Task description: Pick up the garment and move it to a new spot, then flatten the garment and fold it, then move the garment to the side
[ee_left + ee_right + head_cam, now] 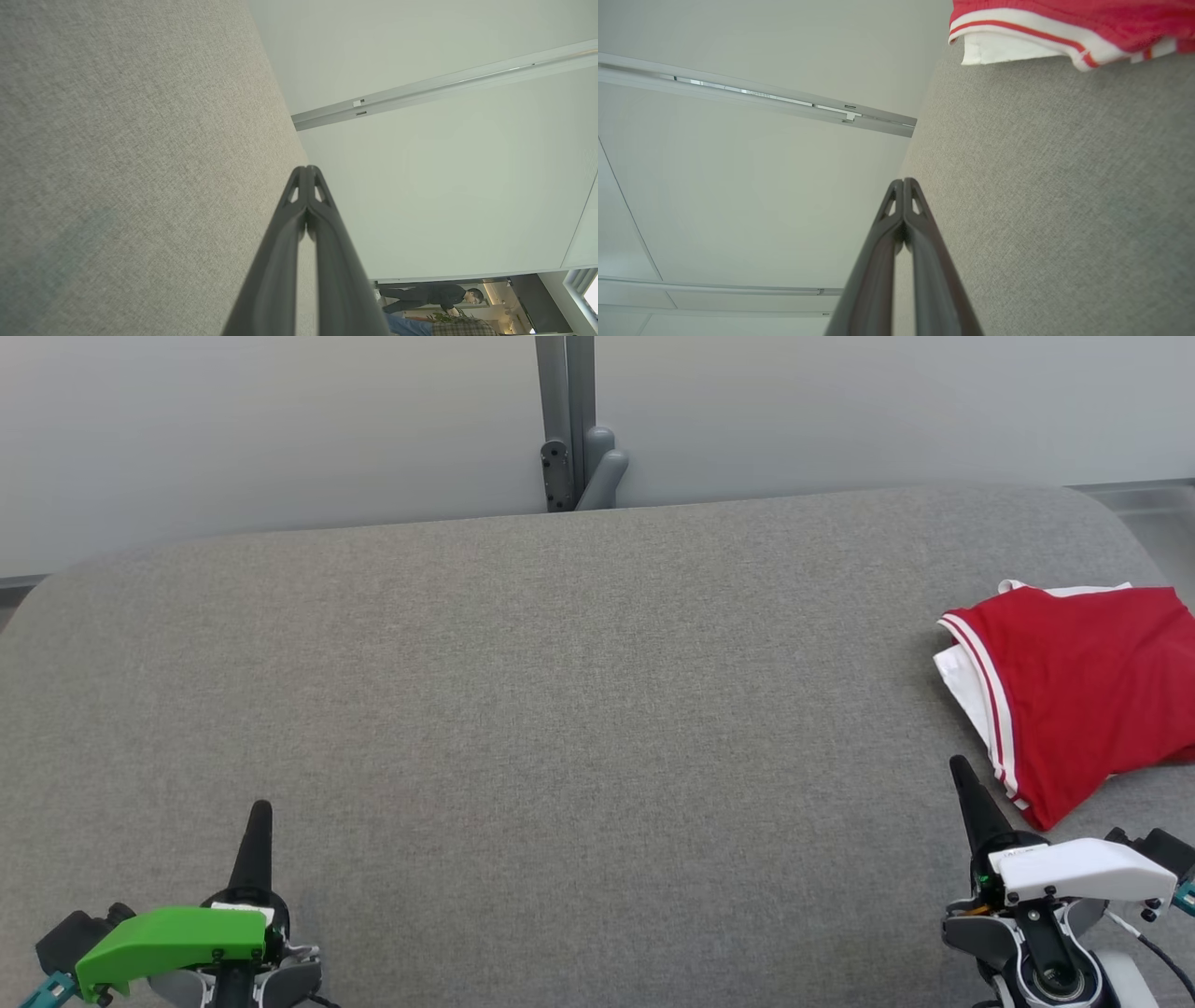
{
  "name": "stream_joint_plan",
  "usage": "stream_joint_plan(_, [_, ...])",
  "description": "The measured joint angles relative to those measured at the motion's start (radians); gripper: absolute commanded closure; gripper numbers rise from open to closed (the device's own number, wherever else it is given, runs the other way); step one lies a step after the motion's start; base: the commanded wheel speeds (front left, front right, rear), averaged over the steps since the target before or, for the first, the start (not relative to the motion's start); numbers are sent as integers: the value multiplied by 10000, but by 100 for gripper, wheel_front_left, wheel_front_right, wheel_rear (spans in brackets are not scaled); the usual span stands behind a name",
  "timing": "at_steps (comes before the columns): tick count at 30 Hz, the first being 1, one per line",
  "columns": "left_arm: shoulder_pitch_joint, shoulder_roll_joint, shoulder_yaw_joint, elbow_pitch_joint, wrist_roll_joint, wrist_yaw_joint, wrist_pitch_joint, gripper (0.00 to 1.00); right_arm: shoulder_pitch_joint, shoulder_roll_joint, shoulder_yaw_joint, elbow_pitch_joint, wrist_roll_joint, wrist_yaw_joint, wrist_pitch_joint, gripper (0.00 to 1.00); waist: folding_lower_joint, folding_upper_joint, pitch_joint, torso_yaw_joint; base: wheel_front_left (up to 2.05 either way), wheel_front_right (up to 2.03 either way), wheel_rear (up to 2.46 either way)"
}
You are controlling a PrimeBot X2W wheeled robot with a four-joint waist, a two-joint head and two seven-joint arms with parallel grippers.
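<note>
I am holding both end effectors closed and empty, my left end effector (260, 810) at the bench's (560, 709) near left and my right end effector (961, 767) at its near right. The red garment (1074, 691) is lying folded at the right edge, near my right fingers but apart. Its white-striped hem is facing left and running near to far. The frame is cutting off its length. My right wrist view is catching that hem. My left wrist view is showing a person (430, 296) beyond the bench.

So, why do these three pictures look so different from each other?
Head view: even, soft light, barely any shadows, red garment sharp. Left wrist view: tilted sideways, left gripper blurring toward the lens. Right wrist view: opposite tilt, right gripper likewise, garment's striped edge slightly soft.
</note>
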Motion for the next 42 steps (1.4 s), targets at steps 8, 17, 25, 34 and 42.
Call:
stream_joint_plan(8, [-67,8,46,-94,-644,-77,165,100,-5,-4,-73,-90,704,0,174,100,0,0,-9,45,0,0,0])
stream_joint_plan(17, [-113,15,102,-211,-1354,-155,360,100,-9,-12,-155,-186,1432,0,353,100,0,0,-19,96,0,0,0])
stream_joint_plan(25, [-155,21,148,-278,-1845,-209,489,100,-11,-17,-221,-251,1971,0,472,100,0,0,-28,136,0,0,0])
stream_joint_plan(34, [-243,29,219,-380,-2615,-286,677,100,-13,-23,-305,-351,2752,0,662,100,0,0,-41,198,0,0,0])
stream_joint_plan(42, [-259,31,230,-399,-2740,-299,711,100,-15,-23,-318,-364,2849,0,700,100,0,0,-42,206,0,0,0])
